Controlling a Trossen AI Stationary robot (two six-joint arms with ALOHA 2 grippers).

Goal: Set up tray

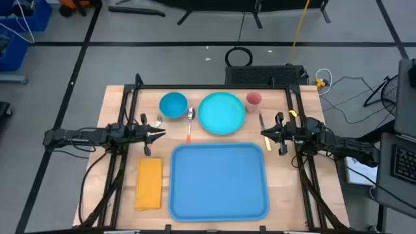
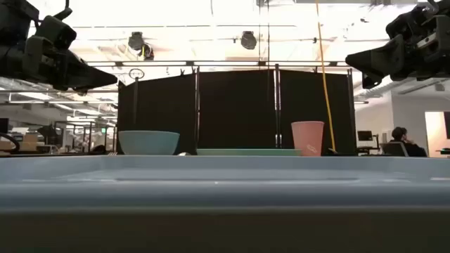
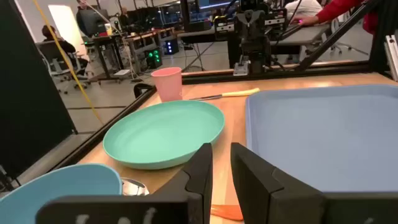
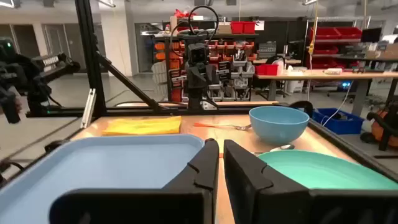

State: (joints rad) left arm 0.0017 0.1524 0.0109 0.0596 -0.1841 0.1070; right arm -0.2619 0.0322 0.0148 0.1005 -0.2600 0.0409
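The blue tray (image 1: 219, 181) lies flat on the wooden table near its front edge, with nothing on it. My left gripper (image 1: 160, 133) hovers above the table to the tray's far left, beside a fork (image 1: 190, 115). Its fingers (image 3: 205, 163) are apart by a narrow gap with nothing between them. My right gripper (image 1: 264, 134) hovers above the tray's far right corner, shut and holding nothing (image 4: 221, 144). Both grippers point level toward each other across the table.
Behind the tray stand a blue bowl (image 1: 173, 104), a turquoise plate (image 1: 221, 112) and a pink cup (image 1: 253, 99). A fork (image 1: 159, 121) and a yellow-handled knife (image 1: 264, 127) lie on the wood. A folded yellow napkin (image 1: 149, 183) lies left of the tray.
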